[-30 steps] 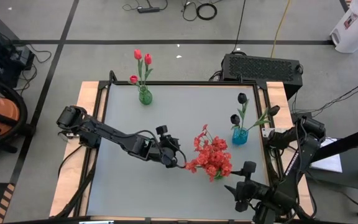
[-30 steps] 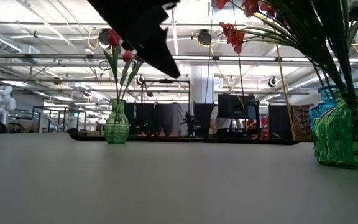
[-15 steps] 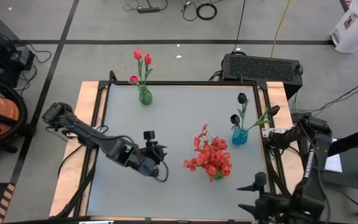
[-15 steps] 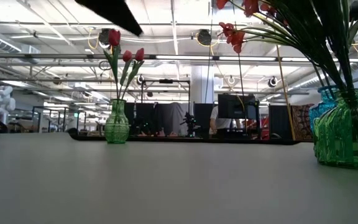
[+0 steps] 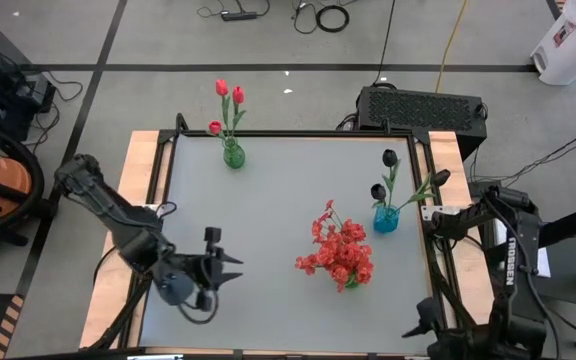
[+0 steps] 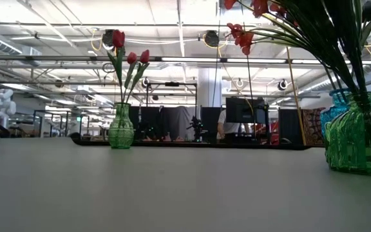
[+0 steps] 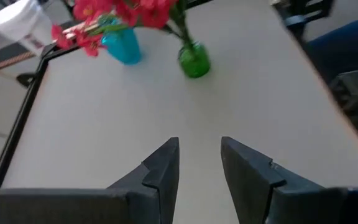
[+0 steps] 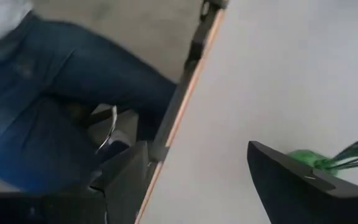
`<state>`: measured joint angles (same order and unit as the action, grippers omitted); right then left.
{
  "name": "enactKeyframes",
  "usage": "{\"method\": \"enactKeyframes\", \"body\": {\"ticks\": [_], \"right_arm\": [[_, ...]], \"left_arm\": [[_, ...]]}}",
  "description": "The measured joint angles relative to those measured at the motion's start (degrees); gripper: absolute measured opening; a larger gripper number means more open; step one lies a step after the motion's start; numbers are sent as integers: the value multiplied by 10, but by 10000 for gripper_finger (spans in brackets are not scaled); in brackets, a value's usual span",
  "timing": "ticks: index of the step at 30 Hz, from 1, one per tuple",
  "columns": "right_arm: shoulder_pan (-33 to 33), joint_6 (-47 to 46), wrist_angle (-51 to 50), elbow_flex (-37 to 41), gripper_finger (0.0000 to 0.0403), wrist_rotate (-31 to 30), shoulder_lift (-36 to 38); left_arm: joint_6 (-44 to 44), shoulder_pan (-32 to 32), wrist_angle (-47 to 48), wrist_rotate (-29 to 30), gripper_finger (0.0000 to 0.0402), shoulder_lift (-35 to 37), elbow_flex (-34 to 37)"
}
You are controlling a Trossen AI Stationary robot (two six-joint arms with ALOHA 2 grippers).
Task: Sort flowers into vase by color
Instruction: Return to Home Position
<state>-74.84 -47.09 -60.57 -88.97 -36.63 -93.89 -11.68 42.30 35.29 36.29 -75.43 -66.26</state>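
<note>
Two dark fingers (image 7: 161, 171) of the left gripper (image 7: 199, 144) stand a modest gap apart, with only bare tabletop showing between them; they hold nothing. Seen from above, the left gripper (image 5: 230, 270) hangs over the near left part of the grey table (image 5: 288, 190). It points toward the middle, well apart from every vase, and its arm folds back over the table's left edge. The right gripper (image 8: 197, 149) has its fingers (image 8: 291, 180) spread wide, and they too are empty. From above, the right gripper (image 5: 418, 328) sits by the table's near right corner, with its arm drawn up outside the right edge. Past those fingers the right wrist view catches a sliver of green glass with stems. It also shows the table's wooden rim (image 8: 179, 112) and, beside it, a person's legs in blue jeans (image 8: 42, 99). Nearest both grippers, the bunch of small red blossoms (image 5: 340, 252) stands upright in a green vase (image 6: 359, 138), right of the table's centre and toward the near side. Close by, toward the far right, a blue vase (image 5: 386, 218) holds three black tulips (image 5: 389, 158). Well apart from these, by the table's far edge on the left, a second green vase (image 5: 233, 155) holds three red tulips (image 5: 230, 95), also upright.
</note>
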Motion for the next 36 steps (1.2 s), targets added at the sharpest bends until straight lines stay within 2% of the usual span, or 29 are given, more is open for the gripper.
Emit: {"method": "enactKeyframes", "body": {"ticks": [4, 9, 13, 15, 18, 20, 22, 24, 28, 36], "right_arm": [[-8, 9, 14, 0, 267, 47, 0], [-11, 5, 93, 0, 267, 106, 0], [-11, 167, 164, 0, 267, 199, 0], [-9, 261, 229, 0, 267, 283, -1], [-8, 386, 312, 0, 267, 456, -1], [-8, 448, 339, 0, 267, 567, -1], [-8, 485, 351, 2, 267, 642, -1], [-8, 488, 346, 8, 267, 666, 0], [0, 452, 349, 33, 267, 651, -1], [49, 434, 410, 113, 267, 652, 11]], "left_arm": [[-17, 27, 1, 0, 128, 23, 0], [-81, 41, -3, -10, 128, 29, 0], [-118, 43, -3, -35, 128, 27, 0], [-127, 43, -3, -41, 128, 27, 0], [-149, 43, -15, -41, 128, 27, 0], [-142, 43, -16, -41, 128, 27, 0], [-117, 43, -17, -41, 128, 27, 0], [-89, 43, -17, -37, 128, 27, 0], [-60, 43, -17, -32, 128, 27, 0], [-57, 37, -8, -7, 128, 27, 0]]}}
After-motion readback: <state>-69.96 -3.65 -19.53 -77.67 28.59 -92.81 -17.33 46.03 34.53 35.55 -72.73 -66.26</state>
